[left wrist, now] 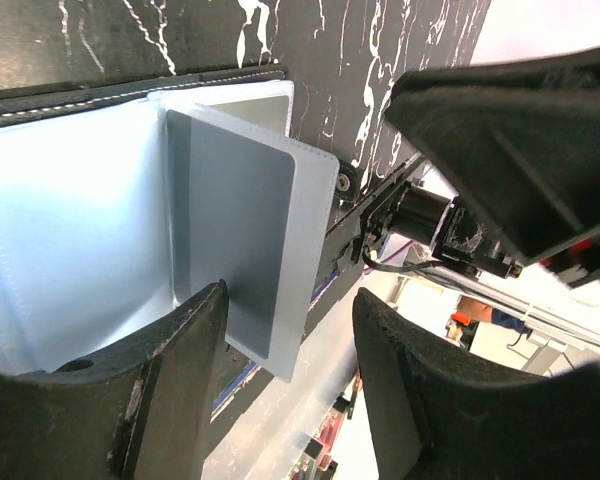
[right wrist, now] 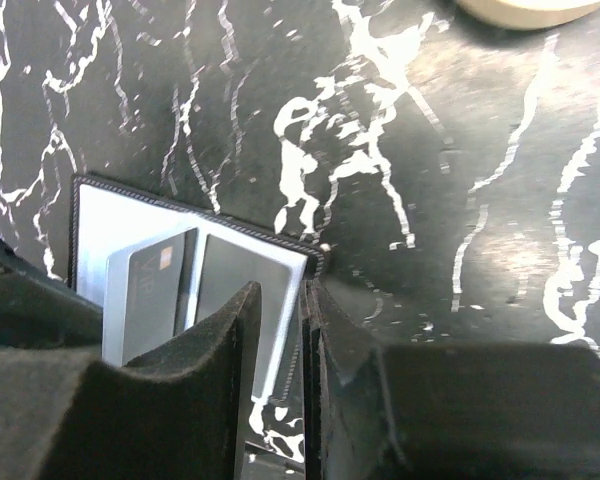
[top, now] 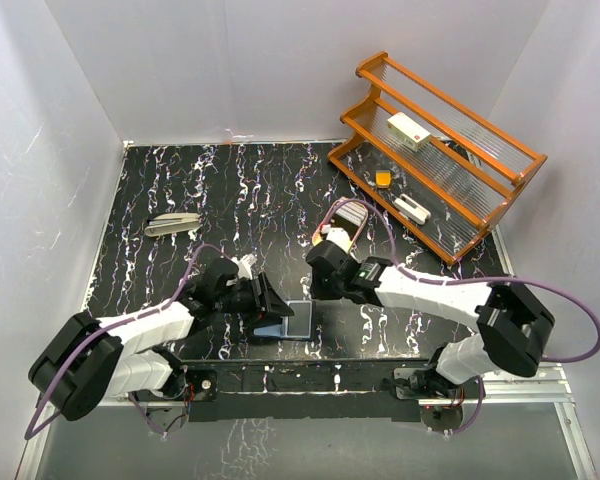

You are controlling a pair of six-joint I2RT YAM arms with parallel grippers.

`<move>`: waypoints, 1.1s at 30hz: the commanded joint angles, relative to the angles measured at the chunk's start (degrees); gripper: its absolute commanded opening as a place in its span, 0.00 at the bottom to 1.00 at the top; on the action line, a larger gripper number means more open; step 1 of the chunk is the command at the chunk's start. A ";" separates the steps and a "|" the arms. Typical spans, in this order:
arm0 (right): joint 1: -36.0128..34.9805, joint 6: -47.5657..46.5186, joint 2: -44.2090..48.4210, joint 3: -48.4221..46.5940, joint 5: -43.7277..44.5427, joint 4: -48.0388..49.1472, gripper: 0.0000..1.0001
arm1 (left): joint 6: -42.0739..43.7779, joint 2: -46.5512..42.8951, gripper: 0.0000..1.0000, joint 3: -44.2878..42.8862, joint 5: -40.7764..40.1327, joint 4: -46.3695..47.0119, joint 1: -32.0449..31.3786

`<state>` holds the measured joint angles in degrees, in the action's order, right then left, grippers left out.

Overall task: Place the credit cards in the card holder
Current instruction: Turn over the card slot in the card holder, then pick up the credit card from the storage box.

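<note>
The black card holder (top: 292,324) lies open near the table's front edge, its blue-grey inner faces up. In the left wrist view a pale blue-grey credit card (left wrist: 242,225) stands partly inside a pocket of the card holder (left wrist: 70,230). My left gripper (left wrist: 290,300) is open around that card's free corner, with a wide gap on one side. The right wrist view shows one card, beside a grey pocket, in the card holder (right wrist: 100,215). My right gripper (right wrist: 280,295) is nearly closed, empty, near the holder's stitched right edge. From above, the left gripper (top: 268,300) and right gripper (top: 314,290) flank the holder.
A wooden rack (top: 450,165) stands at the back right with a white box (top: 408,130) and an orange item (top: 383,178) on its shelves. A cream tray (top: 345,218) lies just behind the right gripper. A grey object (top: 172,224) rests at the left.
</note>
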<state>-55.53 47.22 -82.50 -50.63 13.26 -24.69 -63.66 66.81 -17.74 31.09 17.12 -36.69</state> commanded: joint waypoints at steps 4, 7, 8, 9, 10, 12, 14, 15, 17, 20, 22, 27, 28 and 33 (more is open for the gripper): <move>8.07 -6.91 6.60 -0.11 2.33 -2.42 0.23 | 0.74 2.59 0.54 -2.91 -0.15 2.40 -2.48; 10.90 -10.58 7.70 -1.29 1.82 -2.61 0.25 | 1.39 2.41 0.54 -3.45 -0.31 1.57 -2.61; 11.50 -12.27 7.77 -2.02 1.72 -2.50 0.26 | 2.40 2.19 0.54 -3.94 -0.85 0.35 -2.58; 11.81 -14.10 7.75 -2.68 1.69 -2.29 0.28 | 3.52 2.01 0.54 -4.50 -1.55 -0.95 -2.60; 12.18 -15.67 7.52 -3.58 1.86 -2.23 0.29 | 4.29 1.76 0.54 -5.09 -2.23 -2.65 -2.60; 12.99 -18.21 6.65 -5.63 2.96 -2.72 0.30 | 5.77 1.11 0.55 -5.92 -3.41 -4.87 -2.60; 14.05 -20.66 5.11 -8.16 4.12 -3.62 0.32 | 6.48 0.51 0.56 -6.24 -4.15 -5.83 -2.60; 14.54 -21.54 4.35 -9.45 4.36 -4.21 0.34 | 6.52 0.43 0.56 -6.42 -4.26 -6.13 -2.60; 15.52 -23.35 2.99 -11.47 4.58 -4.66 0.36 | 6.72 0.56 0.56 -7.27 -4.39 -6.87 -2.60; 16.57 -26.12 1.37 -13.29 3.63 -3.85 0.40 | 7.28 0.64 0.56 -8.57 -5.79 -9.33 -2.60; 16.86 -27.87 0.28 -14.22 2.81 -2.94 0.44 | 8.88 0.19 0.56 -10.26 -8.50 -13.92 -2.54; 17.42 -32.31 -3.61 -17.47 4.80 -2.54 0.53 | 13.25 -1.76 0.56 -13.61 -16.56 -26.20 -2.08; 17.57 -33.23 -4.61 -18.58 6.04 -2.79 0.54 | 14.08 -2.03 0.56 -13.90 -17.71 -28.03 -1.69; 18.55 -38.97 -10.37 -22.99 9.76 -2.72 0.63 | 14.94 -3.64 0.56 -12.39 -18.68 -31.84 0.64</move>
<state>-38.06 14.76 -90.00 -68.45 18.46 -29.80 -51.09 65.47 -30.09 15.53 -7.35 -37.65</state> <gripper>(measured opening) 0.604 0.556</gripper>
